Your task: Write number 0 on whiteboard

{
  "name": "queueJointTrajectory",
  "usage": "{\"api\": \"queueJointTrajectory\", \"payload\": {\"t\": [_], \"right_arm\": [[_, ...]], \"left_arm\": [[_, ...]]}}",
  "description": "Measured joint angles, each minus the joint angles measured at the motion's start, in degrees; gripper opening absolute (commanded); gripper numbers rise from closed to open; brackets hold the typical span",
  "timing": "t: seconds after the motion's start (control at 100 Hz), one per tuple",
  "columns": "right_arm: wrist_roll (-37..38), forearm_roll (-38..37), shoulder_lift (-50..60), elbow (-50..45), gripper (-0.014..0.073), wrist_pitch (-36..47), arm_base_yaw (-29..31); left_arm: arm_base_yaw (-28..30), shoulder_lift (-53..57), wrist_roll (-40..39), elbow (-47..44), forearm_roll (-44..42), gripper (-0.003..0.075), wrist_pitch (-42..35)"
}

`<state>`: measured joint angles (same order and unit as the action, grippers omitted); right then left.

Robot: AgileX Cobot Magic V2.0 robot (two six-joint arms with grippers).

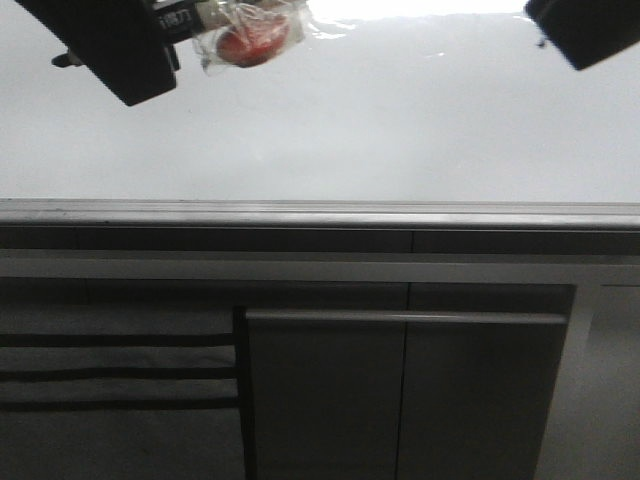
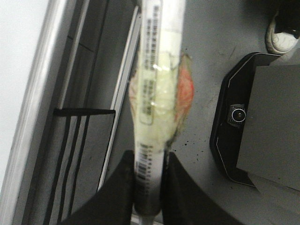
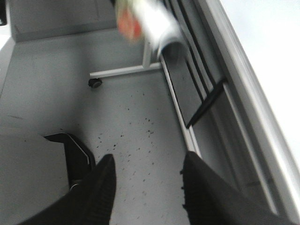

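The whiteboard [image 1: 350, 120] is a glossy white board with glare at its top and a grey metal edge strip [image 1: 320, 212]. No number 0 shows on the part in view. My left gripper [image 1: 130, 50] is at the top left in front of the board, shut on a white marker [image 1: 245, 35] wrapped in clear tape with a red patch. In the left wrist view the fingers [image 2: 149, 173] clamp the marker [image 2: 157, 70], with the board [image 2: 18, 56] beside it. My right gripper [image 1: 585, 30] is at the top right, open and empty [image 3: 147, 178]; the blurred marker [image 3: 150, 21] and the board [image 3: 267, 42] show there.
Grey cabinet panels [image 1: 400, 400] and a panel with black stripes [image 1: 110, 370] lie below the edge strip. The speckled grey floor [image 3: 131, 117], a caster wheel [image 3: 95, 83], the robot's black base [image 2: 253, 131] and a white shoe [image 2: 283, 33] show in the wrist views.
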<state>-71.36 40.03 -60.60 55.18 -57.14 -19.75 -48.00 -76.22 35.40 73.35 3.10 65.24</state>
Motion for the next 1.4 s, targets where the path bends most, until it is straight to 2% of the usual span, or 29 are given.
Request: {"api": "queueJointTrajectory", "payload": {"t": [0.27,0.52,0.59,0.71,0.83,1.06,1.15,1.32,1.4], "right_arm": [[-1.4,0.2,-6.0,6.0,0.0299,2.0,-8.9],[-1.4,0.3,-8.0,6.5,0.0297,2.2,-10.7],[-1.4,0.4,-8.0,6.5,0.0263,2.2,-10.7],[-1.5,0.5,-8.0,6.5,0.0130,1.9,-10.7],[-1.5,1.6,-8.0,6.6,0.0043,1.7,-10.7],[-1.7,1.8,-8.0,6.6,0.0015,1.2,-10.7],[-1.7,1.8,-8.0,6.6,0.0015,1.2,-10.7],[-1.7,2.3,-8.0,6.6,0.0015,1.2,-10.7],[-1.7,2.4,-8.0,6.6,0.0015,1.2,-10.6]], "left_arm": [[-4.4,0.0,0.2,0.0,0.1,-0.0020,0.0],[-4.5,0.0,0.2,0.0,0.1,-0.0020,0.0],[-4.5,0.0,0.2,0.0,0.1,-0.0020,0.0],[-4.5,0.0,0.2,0.0,0.1,-0.0020,-0.3],[-4.5,0.0,0.4,0.0,0.1,-0.0020,-0.5],[-4.5,0.0,0.7,0.0,0.0,-0.0015,-0.5],[-4.5,0.0,0.7,0.0,0.0,0.0062,-0.5],[-4.5,0.0,0.1,0.0,0.0,0.0348,-2.0],[-4.5,0.2,-1.4,0.0,-0.1,0.0399,-3.3]]}}
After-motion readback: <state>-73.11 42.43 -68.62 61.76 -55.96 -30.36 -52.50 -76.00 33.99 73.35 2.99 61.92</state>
